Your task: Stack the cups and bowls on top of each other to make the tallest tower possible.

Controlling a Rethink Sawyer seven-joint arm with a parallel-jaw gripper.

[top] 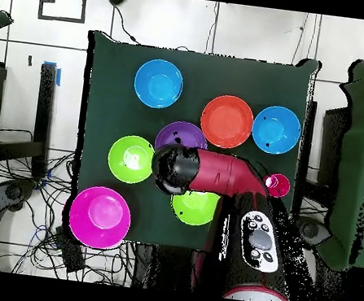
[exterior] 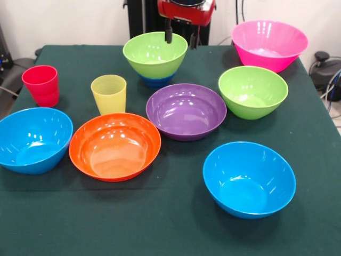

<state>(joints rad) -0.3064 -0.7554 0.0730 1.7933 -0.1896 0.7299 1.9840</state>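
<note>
My gripper [exterior: 181, 37] hangs open and empty high above the gap between the purple bowl and the two lime green bowls. One lime green bowl sits nested in the small dark blue bowl [exterior: 157, 81]; this pair is the tower. It shows partly under my arm in the overhead view [top: 194, 209]. Standing alone on the cloth are the purple bowl [exterior: 186, 110], orange bowl [exterior: 115, 145], a second lime green bowl [exterior: 252, 90], the big pink bowl [exterior: 269, 44] and two light blue bowls [exterior: 33, 138] [exterior: 249, 177]. The red cup [exterior: 41, 85] and yellow cup [exterior: 109, 94] stand upright at the left.
The dark green table [exterior: 160, 224] has bare cloth along its near edge. In the overhead view my arm [top: 223, 174] covers the yellow cup and part of the purple bowl [top: 182, 132]. Cables lie beyond the table's edges.
</note>
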